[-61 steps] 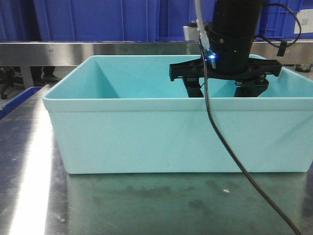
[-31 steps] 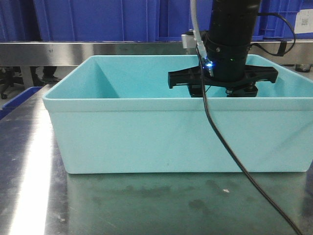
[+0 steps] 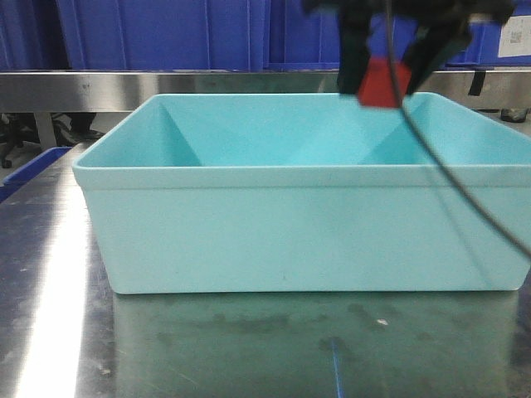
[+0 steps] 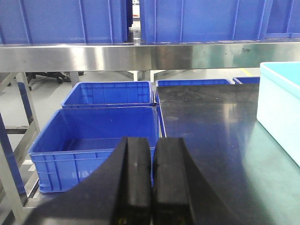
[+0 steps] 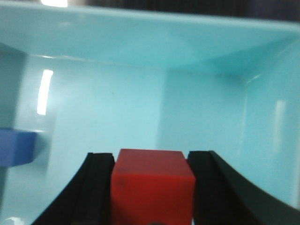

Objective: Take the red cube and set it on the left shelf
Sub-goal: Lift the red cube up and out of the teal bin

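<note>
Right gripper [image 3: 384,76]: points downward. Both fingers [image 5: 99,187] clamp opposite faces of the red cube [image 5: 152,183], which sits flush between the pads. The wrist above is cropped, so arm pose cannot be determined. Left gripper [image 4: 152,157]: appears roughly level, fingers pressed together, nothing between them.

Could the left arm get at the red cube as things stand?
Probably not: the right gripper clamps the red cube above the turquoise tub, and the left gripper is shut off to the side of the tub.
</note>
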{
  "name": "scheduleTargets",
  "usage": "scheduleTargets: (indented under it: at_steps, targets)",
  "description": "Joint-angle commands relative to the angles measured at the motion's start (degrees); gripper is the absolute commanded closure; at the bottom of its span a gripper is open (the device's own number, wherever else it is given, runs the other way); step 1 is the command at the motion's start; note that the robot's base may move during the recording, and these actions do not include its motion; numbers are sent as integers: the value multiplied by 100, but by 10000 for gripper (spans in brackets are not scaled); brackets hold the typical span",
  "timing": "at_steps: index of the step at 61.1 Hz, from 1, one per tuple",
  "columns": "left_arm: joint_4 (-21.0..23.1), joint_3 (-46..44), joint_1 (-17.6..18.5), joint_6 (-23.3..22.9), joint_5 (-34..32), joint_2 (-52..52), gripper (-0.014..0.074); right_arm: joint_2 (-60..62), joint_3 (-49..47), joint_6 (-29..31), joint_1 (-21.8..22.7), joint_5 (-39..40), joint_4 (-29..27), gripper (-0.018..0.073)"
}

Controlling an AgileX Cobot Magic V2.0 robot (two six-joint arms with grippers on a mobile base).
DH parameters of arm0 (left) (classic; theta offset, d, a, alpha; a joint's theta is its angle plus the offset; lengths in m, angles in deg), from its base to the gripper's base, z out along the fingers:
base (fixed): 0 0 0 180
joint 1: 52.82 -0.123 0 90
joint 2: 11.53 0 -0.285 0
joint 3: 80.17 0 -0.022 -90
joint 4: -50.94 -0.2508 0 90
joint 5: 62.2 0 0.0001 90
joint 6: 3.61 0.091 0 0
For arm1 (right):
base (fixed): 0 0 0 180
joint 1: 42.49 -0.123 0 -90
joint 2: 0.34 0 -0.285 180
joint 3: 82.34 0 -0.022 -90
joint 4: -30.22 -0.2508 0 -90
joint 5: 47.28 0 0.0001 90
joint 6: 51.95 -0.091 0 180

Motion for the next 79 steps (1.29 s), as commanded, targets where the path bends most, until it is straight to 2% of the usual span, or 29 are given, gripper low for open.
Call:
scheduleTargets:
  at_steps: [1, 11, 26, 47, 62, 79]
  targets:
    - [29, 132, -3, -5, -494, -94, 495, 711, -32, 274, -70, 169, 108, 366]
    - [29, 132, -3, -5, -494, -94, 495, 1575, 578, 480, -388, 350, 113, 366]
    - [29, 132, -3, -5, -494, -94, 495, 3088, 2400, 496, -884, 1342, 113, 366]
    - [29, 132, -3, -5, -494, -94, 495, 5193, 4498, 496, -995, 2462, 114, 366]
    - [29, 132, -3, -5, -494, -94, 495, 6210, 5200, 496, -995, 2951, 132, 366]
    - [29, 132, -3, -5, -494, -94, 495, 6503, 5247, 496, -995, 2996, 132, 366]
